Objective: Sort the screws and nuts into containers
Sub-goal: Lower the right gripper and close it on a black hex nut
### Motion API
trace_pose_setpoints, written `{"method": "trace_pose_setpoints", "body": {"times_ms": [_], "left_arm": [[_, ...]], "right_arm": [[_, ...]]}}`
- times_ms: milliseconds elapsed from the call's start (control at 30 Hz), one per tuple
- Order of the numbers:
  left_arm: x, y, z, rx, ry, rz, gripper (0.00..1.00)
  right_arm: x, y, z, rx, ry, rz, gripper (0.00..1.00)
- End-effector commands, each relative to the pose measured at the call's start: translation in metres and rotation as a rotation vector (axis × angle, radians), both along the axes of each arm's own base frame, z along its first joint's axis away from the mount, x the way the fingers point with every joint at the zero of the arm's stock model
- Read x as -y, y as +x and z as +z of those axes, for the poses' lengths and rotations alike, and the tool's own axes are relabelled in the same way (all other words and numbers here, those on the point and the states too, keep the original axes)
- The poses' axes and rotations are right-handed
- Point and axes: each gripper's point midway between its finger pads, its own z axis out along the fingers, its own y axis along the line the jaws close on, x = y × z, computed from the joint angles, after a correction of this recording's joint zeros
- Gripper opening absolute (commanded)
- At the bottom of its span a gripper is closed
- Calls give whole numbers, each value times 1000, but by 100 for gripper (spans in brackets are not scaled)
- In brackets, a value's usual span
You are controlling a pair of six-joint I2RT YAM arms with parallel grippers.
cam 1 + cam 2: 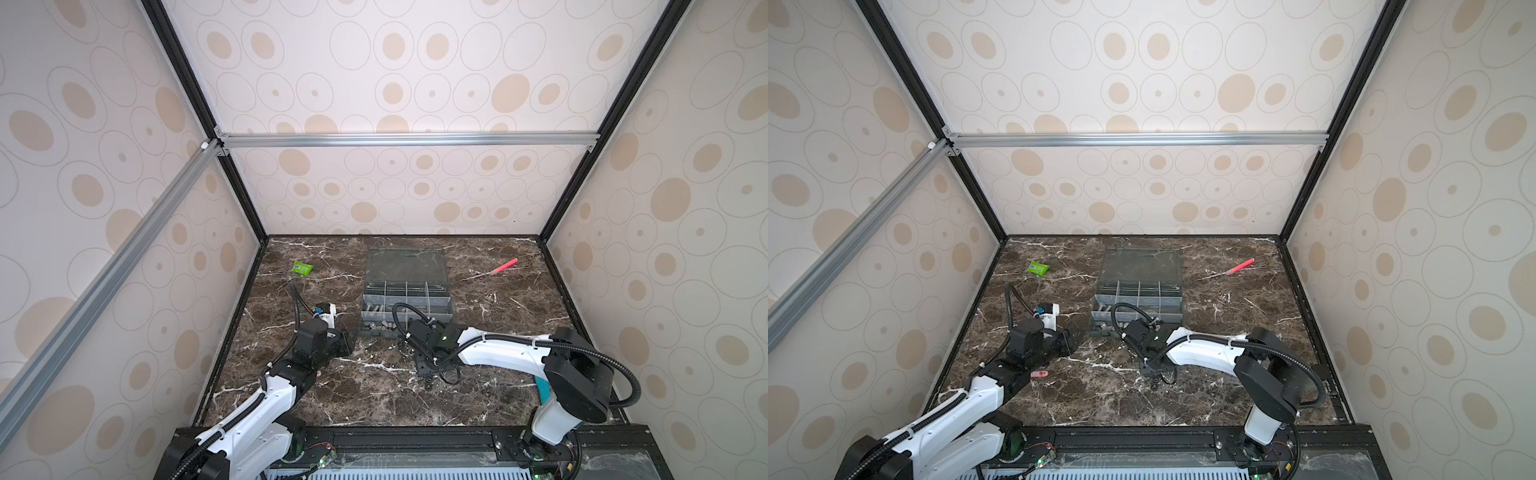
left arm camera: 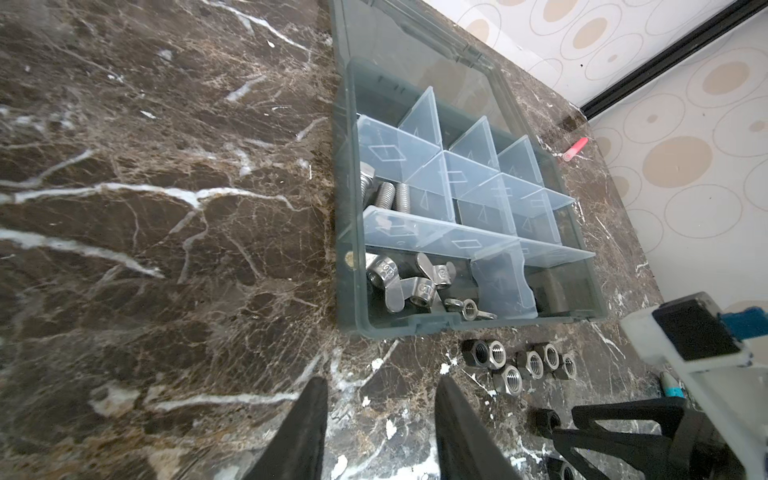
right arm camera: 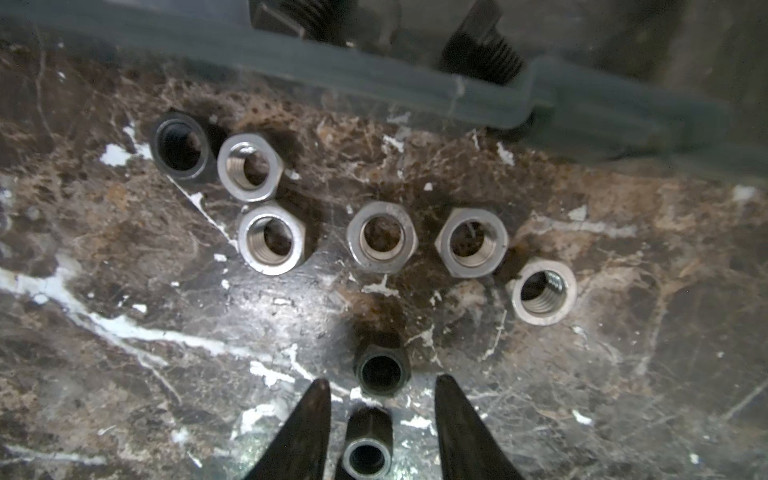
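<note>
**Status: sorting is partly complete.**

The organizer box stands on the table with its lid open.

**Done:**
- One of the containers holds silver screws.
- The adjoining cell at the front wall holds wing nuts.
- Another front cell holds dark screws.
- The other cells in view look unfilled.

**Outstanding:**
- Five silver hex nuts and at least three black nuts lie loose on the table, just in front of the box.

**Grippers:**
- The right gripper is low over these nuts. Its jaws are moderately apart and straddle the nearest black nut without visibly touching it, so nothing is gripped.
- The left gripper hovers over bare table near the box's front corner, jaws apart and empty.
</note>
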Motion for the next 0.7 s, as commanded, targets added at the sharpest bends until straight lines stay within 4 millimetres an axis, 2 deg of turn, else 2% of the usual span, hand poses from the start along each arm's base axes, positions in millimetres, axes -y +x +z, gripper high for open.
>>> {"method": "trace_pose_setpoints", "body": {"times_ms": [0, 500, 667], "left_arm": [[1, 1, 2, 6, -16, 3, 43], [0, -1, 2, 9, -23, 8, 43], [0, -2, 1, 6, -24, 11, 43]], "right_arm": [[-1, -1, -3, -16, -17, -1, 43], [-1, 2, -17, -21, -59, 6, 36], [1, 4, -18, -15, -74, 5, 30]]}}
